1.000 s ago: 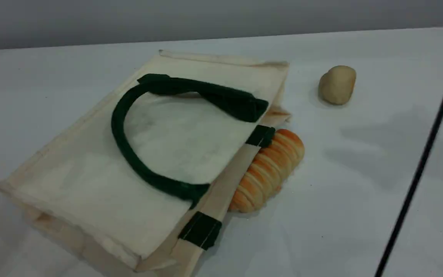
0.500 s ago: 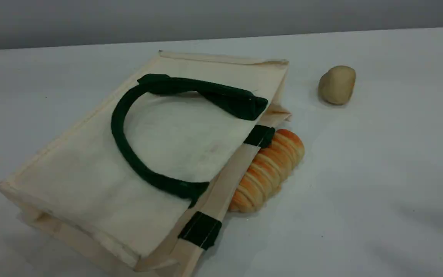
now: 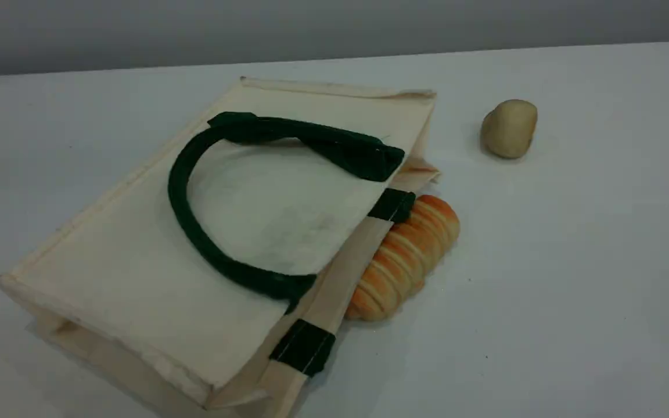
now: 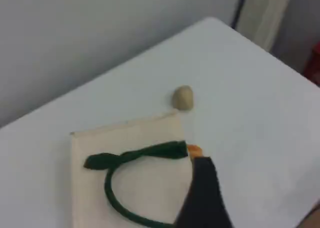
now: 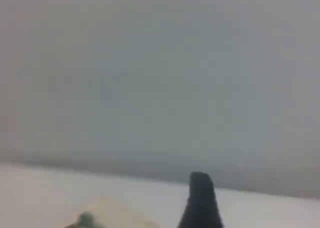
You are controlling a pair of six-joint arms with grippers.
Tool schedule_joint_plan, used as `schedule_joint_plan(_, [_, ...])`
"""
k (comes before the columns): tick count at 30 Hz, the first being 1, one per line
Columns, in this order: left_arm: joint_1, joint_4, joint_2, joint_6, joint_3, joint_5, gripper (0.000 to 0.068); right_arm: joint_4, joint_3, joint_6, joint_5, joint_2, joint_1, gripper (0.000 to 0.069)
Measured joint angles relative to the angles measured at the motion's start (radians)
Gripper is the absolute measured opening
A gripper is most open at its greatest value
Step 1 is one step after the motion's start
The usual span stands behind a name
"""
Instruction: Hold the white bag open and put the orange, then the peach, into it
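**Flat bag, hidden fruit: where this could be going wrong**

The white bag [image 3: 154, 255] is lying flat on the desk [image 3: 572, 261], its dark green handle [image 3: 192, 232] looping across the top panel, so the mouth is pressed closed. A striped bread roll [image 3: 407, 258] is touching the bag's right edge, and a beige lump [image 3: 509, 128] is sitting well apart. Neither the orange nor the peach is showing in any view.

The left gripper [image 4: 202, 198] is hovering high above the bag and the right gripper [image 5: 200, 203] is facing the wall; both sets of jaws are standing apart, holding nothing.

Risks: the jaws pinching both panels together, nudging the roll, or mistaking it for the orange.
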Motion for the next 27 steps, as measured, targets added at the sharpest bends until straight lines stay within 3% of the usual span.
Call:
schedule_joint_plan(4, [0.0, 0.005, -0.078, -0.018, 0.064, -0.001, 0.047, -0.127, 0.016, 0.081, -0.012, -0.116, 0.0, 0.049])
schedule_joint_plan(8, [0.0, 0.016, -0.175, -0.028, 0.174, -0.001, 0.0463, -0.134, 0.08, 0.095, -0.012, -0.152, 0.0, 0.049])
schedule_joint_plan(16, [0.001, 0.131, -0.432, -0.128, 0.49, -0.006, 0.0463, -0.178, 0.386, 0.126, -0.013, -0.171, 0.033, 0.049])
schedule_joint_plan(21, [0.001, 0.206, -0.604, -0.154, 0.709, -0.098, 0.0463, -0.211, 0.593, 0.162, -0.02, -0.171, 0.05, 0.049])
schedule_joint_plan(24, [0.001, 0.21, -0.69, -0.157, 0.818, -0.152, 0.0463, -0.214, 0.696, 0.17, -0.044, -0.171, 0.05, 0.049])
schedule_joint_plan(27, [0.001, 0.214, -0.75, -0.161, 0.906, -0.178, 0.0463, -0.215, 0.735, 0.173, -0.097, -0.171, 0.051, 0.049])
